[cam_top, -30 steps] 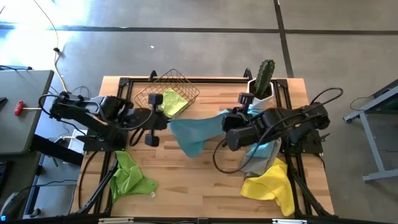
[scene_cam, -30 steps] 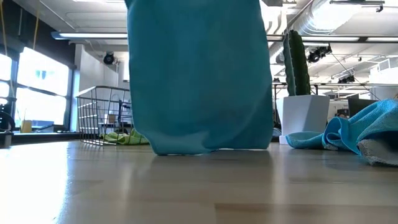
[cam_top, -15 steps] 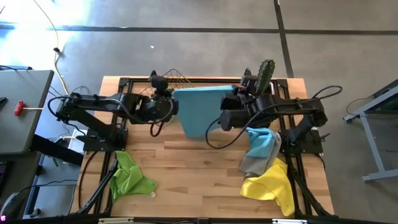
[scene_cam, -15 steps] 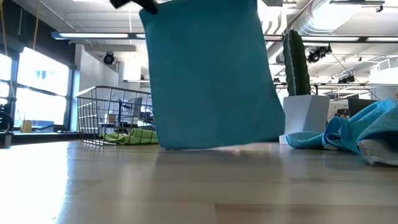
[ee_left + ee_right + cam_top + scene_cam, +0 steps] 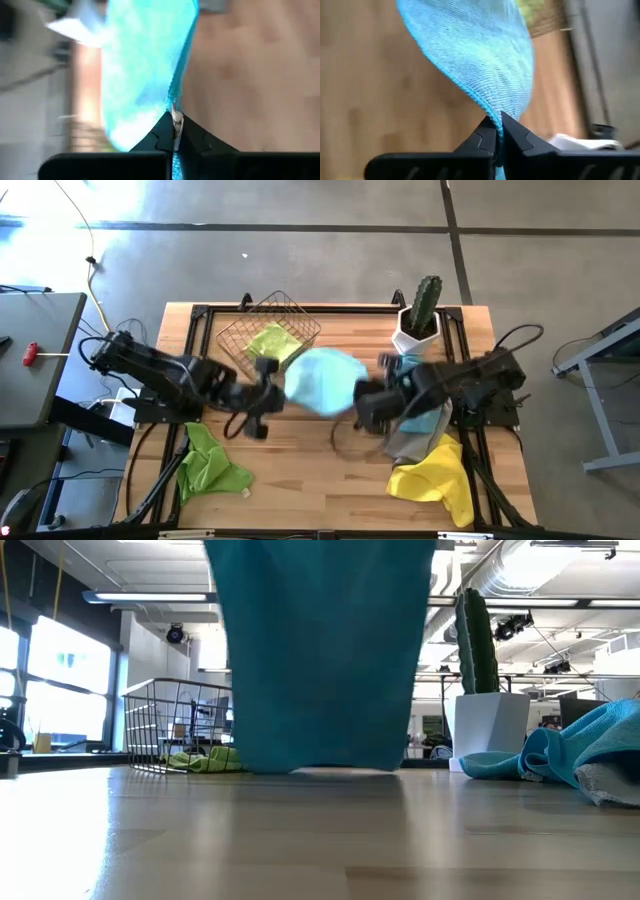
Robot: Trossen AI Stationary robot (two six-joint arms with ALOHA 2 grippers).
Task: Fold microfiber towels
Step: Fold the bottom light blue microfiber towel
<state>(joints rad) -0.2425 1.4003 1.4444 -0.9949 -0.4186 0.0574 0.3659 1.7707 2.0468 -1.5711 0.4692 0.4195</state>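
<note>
1. Towels are the job, and the one in work is a light blue towel (image 5: 322, 380) hanging in the air over the middle of the worktop (image 5: 320, 470), its lower hem just clear of the wood in the low view
2. Left hand (image 5: 173, 131) is pressed together, pinching one top corner of the cloth; right hand (image 5: 498, 130) pinches the other corner the same way
3. Keep both corners level and taut as the cloth comes down, so the hem lands straight and flat rather than bunched
4. Lay it on the bare wood between the lime green towel (image 5: 208, 463) near the front left and the yellow towel (image 5: 433, 478) at the front right, touching neither
5. Farther back stand the wire basket (image 5: 270, 332), with another lime green cloth inside, and a potted cactus (image 5: 422, 315); steer clear of both
</note>
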